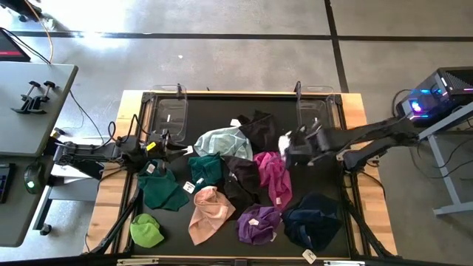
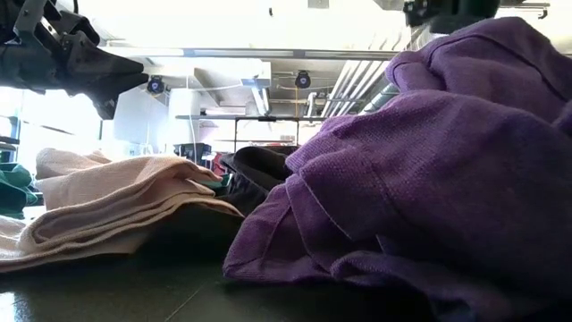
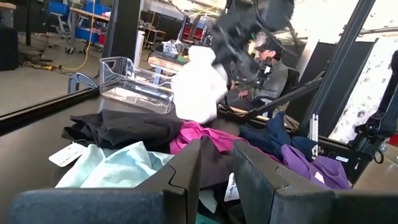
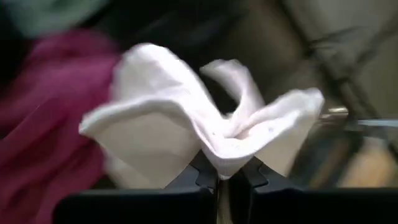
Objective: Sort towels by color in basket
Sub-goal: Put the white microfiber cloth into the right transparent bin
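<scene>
My right gripper (image 4: pixel 227 171) is shut on a white towel (image 1: pixel 285 140), held above the right edge of the pile. Loose towels lie on the black mat: pale mint (image 1: pixel 222 140), black (image 1: pixel 259 125), teal (image 1: pixel 207 168), dark green (image 1: pixel 159 188), magenta (image 1: pixel 273 177), peach (image 1: pixel 209 214), purple (image 1: pixel 259 222), navy (image 1: pixel 314 218) and lime (image 1: pixel 145 230). My left gripper (image 1: pixel 159 148) waits at the mat's left side, pointing level at the pile, its fingers (image 3: pixel 186 168) slightly apart with nothing between them. Two clear baskets (image 1: pixel 170 111) (image 1: pixel 318 111) stand at the far edge. My right gripper pinches a gathered fold near the white towel's middle (image 4: pixel 227 155) between its two fingers, several layers bunched together. The fingers slant down from the table's right side. The towel (image 3: pixel 196 87) is lifted clear of the pile, and its loose corners (image 4: pixel 124 106) flare out past the fingers.
The purple towel (image 2: pixel 429 170) and the peach towel (image 2: pixel 107 206) lie close to the near edge. A wooden frame (image 1: pixel 355 111) borders the mat. A person (image 3: pixel 270 68) sits beyond the table's right side. A side table (image 1: pixel 29 103) stands to the left.
</scene>
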